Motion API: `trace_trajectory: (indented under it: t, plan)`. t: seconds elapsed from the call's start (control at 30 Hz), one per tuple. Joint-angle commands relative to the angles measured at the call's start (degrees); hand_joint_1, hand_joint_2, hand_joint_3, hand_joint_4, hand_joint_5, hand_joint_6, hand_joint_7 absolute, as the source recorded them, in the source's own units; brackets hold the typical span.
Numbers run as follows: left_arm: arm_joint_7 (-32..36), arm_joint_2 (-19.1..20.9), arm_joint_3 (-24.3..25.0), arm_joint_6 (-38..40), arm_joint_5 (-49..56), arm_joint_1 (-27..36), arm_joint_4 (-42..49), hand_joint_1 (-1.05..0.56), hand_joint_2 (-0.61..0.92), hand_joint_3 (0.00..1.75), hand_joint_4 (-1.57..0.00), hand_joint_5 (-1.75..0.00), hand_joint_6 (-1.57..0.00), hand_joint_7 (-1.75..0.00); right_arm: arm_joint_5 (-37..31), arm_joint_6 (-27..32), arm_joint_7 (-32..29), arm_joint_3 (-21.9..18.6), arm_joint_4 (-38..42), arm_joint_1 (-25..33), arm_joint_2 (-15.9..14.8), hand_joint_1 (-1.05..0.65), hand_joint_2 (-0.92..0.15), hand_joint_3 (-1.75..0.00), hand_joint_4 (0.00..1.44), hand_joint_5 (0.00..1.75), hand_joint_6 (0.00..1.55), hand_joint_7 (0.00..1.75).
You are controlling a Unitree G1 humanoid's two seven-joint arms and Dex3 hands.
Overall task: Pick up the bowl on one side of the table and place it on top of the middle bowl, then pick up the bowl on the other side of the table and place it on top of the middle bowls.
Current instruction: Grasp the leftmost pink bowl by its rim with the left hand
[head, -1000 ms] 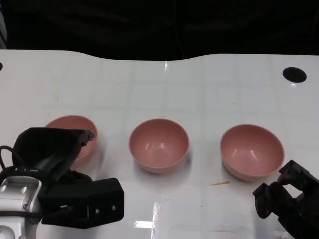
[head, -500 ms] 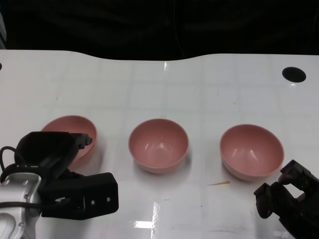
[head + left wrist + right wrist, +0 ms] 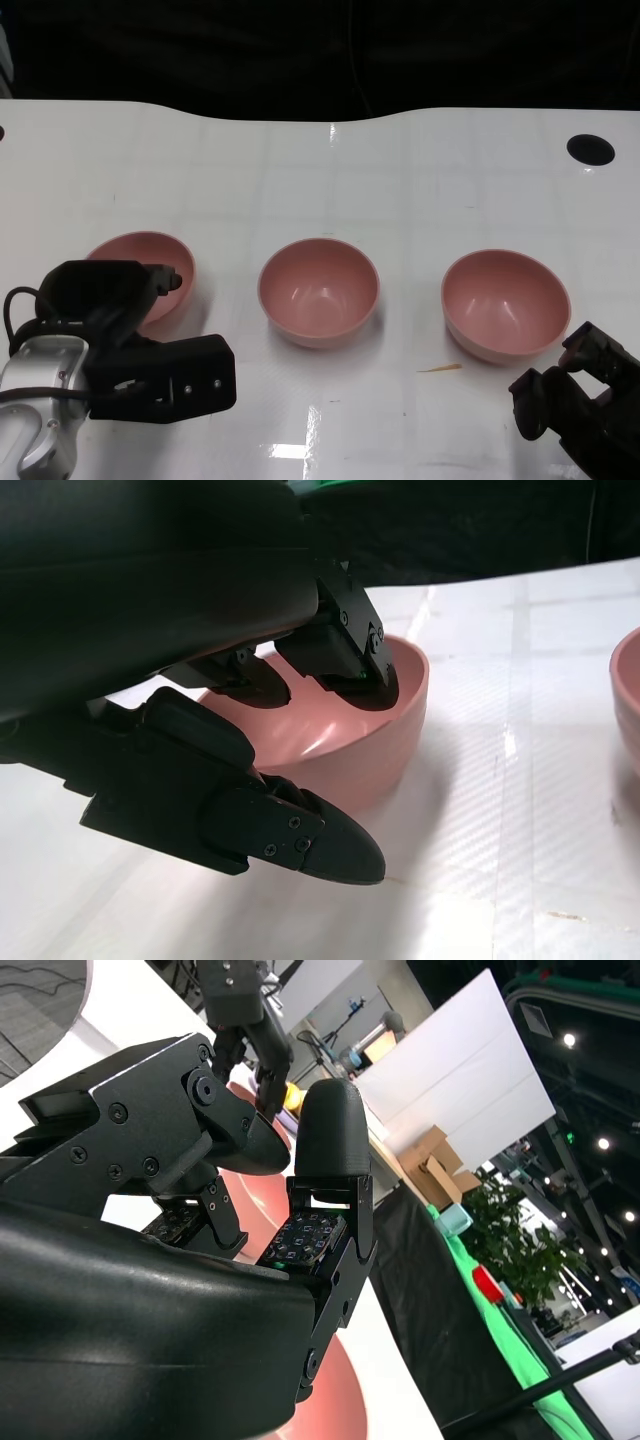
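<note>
Three unmarked pink bowls (image 3: 319,290) on white table (image 3: 300,170); left robot hand (image 3: 110,300) fingers straddling left bowl (image 3: 150,262) rim, right robot hand (image 3: 575,405) curled, empty.

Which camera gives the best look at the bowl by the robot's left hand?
The left wrist view: the left bowl fills the frame, with the left hand reaching over its rim. The head view shows it half hidden behind that hand. The right wrist view shows only part of it.
</note>
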Motion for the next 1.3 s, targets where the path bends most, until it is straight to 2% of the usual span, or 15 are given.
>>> trace_trajectory:
  t: [0.03,0.33,0.47,0.77,0.83,0.9,0.93,1.0,1.03,1.07,1.13,1.2,1.23,1.3]
  plan:
    - [1.8,0.8,-0.8,0.6,-0.3,-2.0,2.5,-0.72,0.92,0.11,-0.57,-0.01,-0.68,-0.02,0.6,-0.5,0.6,-0.7,0.5,-0.1,-0.6,-0.03,-0.59,-1.06,0.87,1.69,0.90,1.21]
    - [4.7,0.3,-2.6,-1.2,-3.3,-4.9,10.3,-0.68,0.92,0.12,-0.63,-0.03,-0.72,-0.03,0.8,0.0,1.2,-1.1,0.8,-0.3,-1.0,-0.03,-0.62,-1.03,0.86,1.68,0.91,1.17]
    - [6.2,0.0,-3.1,-2.2,-4.8,-6.3,13.8,-0.65,0.92,0.11,-0.64,-0.03,-0.73,-0.02,0.2,0.1,-0.3,-0.9,-0.2,0.0,-0.6,-0.03,-0.59,-1.04,0.87,1.68,0.93,1.17]
    - [5.6,-0.1,-4.0,-1.9,-6.8,-7.4,15.4,-0.57,0.92,0.11,-0.66,-0.02,-0.75,-0.02,0.5,0.3,-0.4,-1.0,-0.3,0.0,-0.8,-0.03,-0.59,-1.05,0.86,1.68,0.93,1.15]
    - [5.9,-0.2,-4.0,-2.6,-7.6,-7.4,15.7,-0.49,0.92,0.10,-0.71,-0.04,-0.76,-0.02,0.5,0.4,-0.5,-1.0,-0.4,0.1,-0.8,-0.03,-0.58,-1.06,0.86,1.68,0.94,1.15]
    - [6.1,-0.5,-3.8,-3.0,-8.8,-7.7,16.2,-0.27,0.92,0.06,-0.86,-0.06,-0.89,-0.05,0.6,0.2,-0.1,-1.1,-0.2,0.1,-0.8,-0.03,-0.61,-1.02,0.85,1.69,0.93,1.14]
    - [5.8,-0.9,-3.7,-2.3,-9.3,-8.0,16.5,-0.23,0.92,0.06,-0.90,-0.06,-0.92,-0.05,0.7,0.2,0.0,-1.2,-0.1,0.0,-0.9,-0.03,-0.62,-1.01,0.85,1.69,0.93,1.14]
    - [4.8,-1.7,-3.6,-0.3,-10.0,-8.7,16.7,-0.19,0.89,0.02,-1.13,-0.15,-1.04,-0.07,0.7,0.1,0.7,-1.2,0.5,-0.3,-1.2,-0.03,-0.63,-1.00,0.85,1.70,0.93,1.14]
    - [4.8,-1.9,-3.6,0.1,-10.3,-8.9,16.7,-0.18,0.88,0.01,-1.19,-0.18,-1.06,-0.07,0.6,0.0,0.8,-1.2,0.6,-0.3,-1.2,-0.03,-0.63,-1.00,0.85,1.70,0.93,1.14]
    - [5.2,-1.9,-3.7,0.1,-10.5,-8.9,16.7,-0.18,0.87,0.01,-1.21,-0.24,-1.08,-0.06,0.5,0.1,0.7,-1.2,0.7,-0.4,-1.2,-0.03,-0.63,-1.00,0.85,1.70,0.93,1.15]
    - [7.0,-2.1,-3.4,-0.7,-11.1,-8.7,16.4,-0.16,0.89,0.00,-0.94,-1.00,-1.11,-0.01,0.3,0.1,0.2,-1.2,0.6,-0.5,-1.0,-0.03,-0.61,-1.03,0.86,1.69,0.93,1.16]
    - [8.4,-2.2,-3.5,-1.3,-11.3,-8.7,16.6,-0.13,0.91,0.03,-0.72,-1.52,-1.17,-0.03,0.1,0.4,-0.5,-1.2,0.3,-0.5,-1.1,-0.03,-0.59,-1.05,0.87,1.69,0.94,1.16]
    - [8.7,-2.2,-3.5,-1.4,-11.5,-8.7,16.6,-0.13,0.92,0.03,-0.67,-1.61,-1.18,-0.04,0.0,0.5,-0.8,-1.2,0.1,-0.5,-1.1,-0.03,-0.59,-1.05,0.88,1.68,0.94,1.15]
    - [8.7,-2.3,-3.6,-1.3,-11.9,-8.9,16.7,-0.13,0.92,0.03,-0.66,-1.60,-1.18,-0.03,0.0,0.3,-0.4,-1.2,0.5,-0.7,-1.3,-0.03,-0.58,-1.06,0.88,1.67,0.95,1.14]
